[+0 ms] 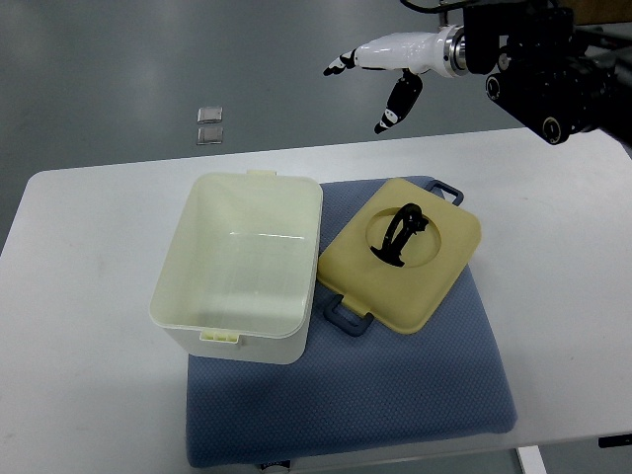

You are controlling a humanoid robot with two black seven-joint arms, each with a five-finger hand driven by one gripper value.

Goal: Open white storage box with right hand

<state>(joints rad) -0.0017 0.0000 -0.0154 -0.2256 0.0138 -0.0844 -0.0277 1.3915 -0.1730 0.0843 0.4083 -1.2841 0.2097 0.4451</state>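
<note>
Glossy plastic box (242, 267); dimpled blue cloth mat (395, 395)

The blue mat (395, 395) stops just short of the bottom edge, and the box (242, 267) hides its left part.

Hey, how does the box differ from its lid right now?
The box is white and deep, standing upright and open; the lid is yellowish and flat, lying off the box on the blue mat. The lid carries a black handle and grey clips; the box shows neither. Both rest on the mat.
</note>
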